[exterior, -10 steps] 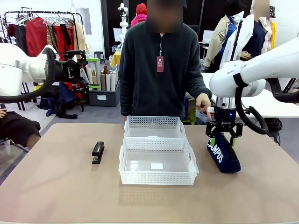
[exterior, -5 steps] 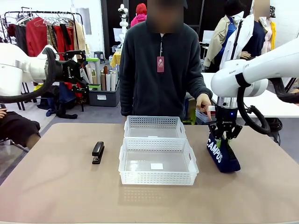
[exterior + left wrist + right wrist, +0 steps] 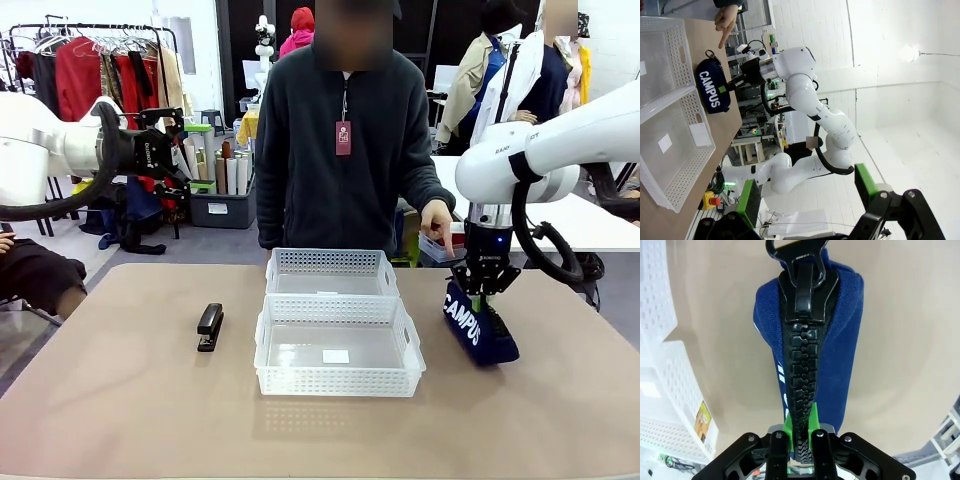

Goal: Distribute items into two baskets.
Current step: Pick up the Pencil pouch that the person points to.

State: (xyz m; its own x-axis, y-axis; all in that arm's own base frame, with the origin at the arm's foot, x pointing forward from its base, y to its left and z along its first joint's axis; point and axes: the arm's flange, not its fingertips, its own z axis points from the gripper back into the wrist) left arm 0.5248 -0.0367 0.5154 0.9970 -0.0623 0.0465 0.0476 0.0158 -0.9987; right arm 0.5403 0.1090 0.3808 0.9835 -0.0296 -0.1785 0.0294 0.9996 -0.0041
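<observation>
Pinching "CAMPUS" pouch (image 3: 485, 335) at zip (image 3: 801, 360): right jaws.

Woven cloth pouch (image 3: 480, 325), translucent perforated plastic baskets (image 3: 338, 380)

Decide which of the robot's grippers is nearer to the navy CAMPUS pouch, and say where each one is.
Right. The right gripper is shut on the zipper along the top of the pouch. The left gripper hangs open, raised at the far left, well away from it.

Right gripper (image 3: 484, 293): fingers drawn together onto pouch (image 3: 482, 330) zip ridge; pouch still on the table.
</observation>
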